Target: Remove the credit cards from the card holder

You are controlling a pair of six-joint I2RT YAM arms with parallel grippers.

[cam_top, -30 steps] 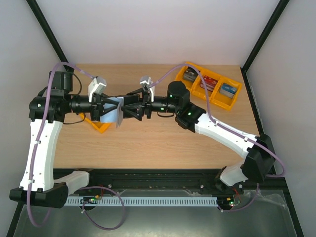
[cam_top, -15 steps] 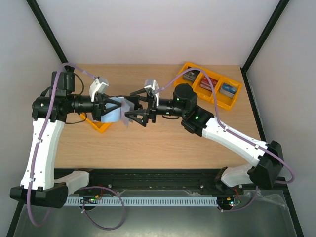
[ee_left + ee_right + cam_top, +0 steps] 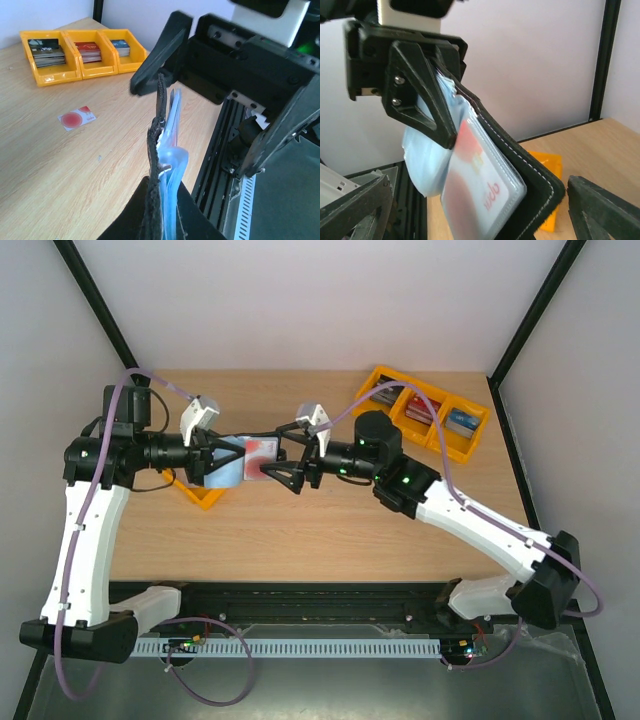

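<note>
From above, my left gripper [image 3: 214, 462] is clamped on the card holder [image 3: 235, 466] and holds it in the air over the table [image 3: 330, 530], its open side turned toward my other arm. My right gripper [image 3: 272, 455] stands with its jaws spread wide around the holder's free end, where a credit card [image 3: 258, 448] with a red blotch shows. It grips nothing.

My left wrist camera sees the holder edge-on, black cover and floppy blue clear pocket [image 3: 172, 150] side by side. A second credit card [image 3: 76, 118] lies flat on the wood, well apart from the yellow trays [image 3: 82, 62] of thick card stacks.

My right wrist camera shows the pocketed card head-on, with my own fingers [image 3: 352, 212] far out to either side.

The risk I see is closing on cover and pocket together. A pull would then drag the whole holder out of my left clamp, or just bend it. Pinching only the soft pocket could let the card slide and drop. I judge the jaws must meet on the card itself.
</note>
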